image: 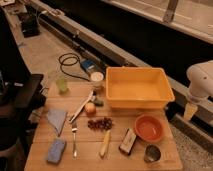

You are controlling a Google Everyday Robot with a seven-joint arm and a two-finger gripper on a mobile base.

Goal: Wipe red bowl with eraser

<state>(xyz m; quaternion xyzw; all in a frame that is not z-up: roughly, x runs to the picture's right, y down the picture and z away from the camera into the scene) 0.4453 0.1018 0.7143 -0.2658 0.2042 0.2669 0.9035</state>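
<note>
Presently, camera view: red bowl [148, 128] on the worktop [85, 159], front-right; eraser [128, 141] just left of it, metal cup [151, 153] near both. Risk, we judge: a crowded reach could knock bowl or cup. Pincer [190, 111] hangs beyond the worktop's right edge, touching none of these; how far open, we cannot tell.

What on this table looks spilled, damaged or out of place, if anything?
Nothing stands out. The red bowl sits upright beside the eraser, nothing looks spilled, and the gripper hangs beyond the table's right edge.
</note>
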